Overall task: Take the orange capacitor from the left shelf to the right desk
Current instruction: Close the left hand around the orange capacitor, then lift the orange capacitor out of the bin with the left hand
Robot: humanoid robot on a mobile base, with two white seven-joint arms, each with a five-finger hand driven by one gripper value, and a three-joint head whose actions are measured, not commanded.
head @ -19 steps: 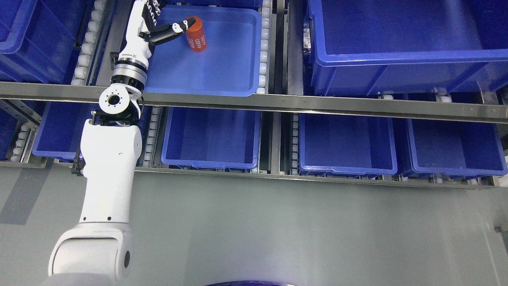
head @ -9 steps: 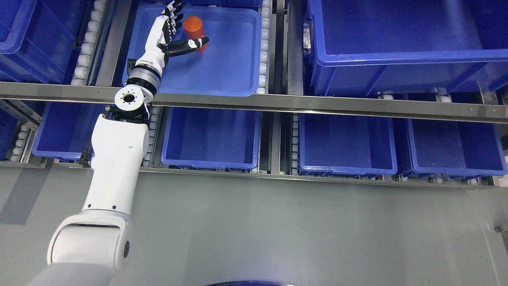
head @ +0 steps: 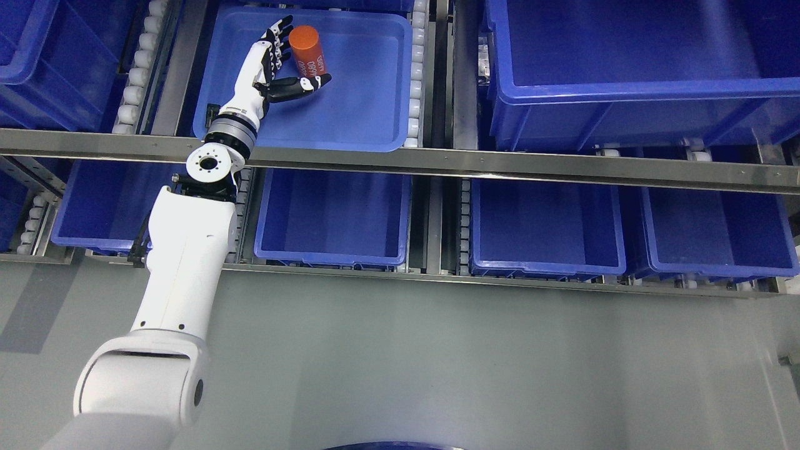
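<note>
An orange capacitor [head: 307, 51] with white print stands tilted in a shallow blue tray [head: 362, 106] on the upper shelf, left of centre. My left hand [head: 284, 62] reaches into that tray from below. Its fingers [head: 275, 39] are spread to the left of the capacitor and the thumb [head: 306, 85] stretches under its lower end. The hand cups the capacitor without closing on it. My left arm [head: 181, 262] rises from the lower left. The right arm is out of sight.
A steel shelf rail [head: 500, 164] crosses the view just below the tray. Below it sits a row of deep blue bins [head: 544, 219]. A large blue bin [head: 625, 62] fills the upper right. White rollers [head: 415, 75] flank the tray. Grey floor [head: 469, 362] lies in front.
My left hand has moved from the tray's upper left corner down and right. The thumb slid from the capacitor's top to under its base, and the capacitor shifted slightly.
</note>
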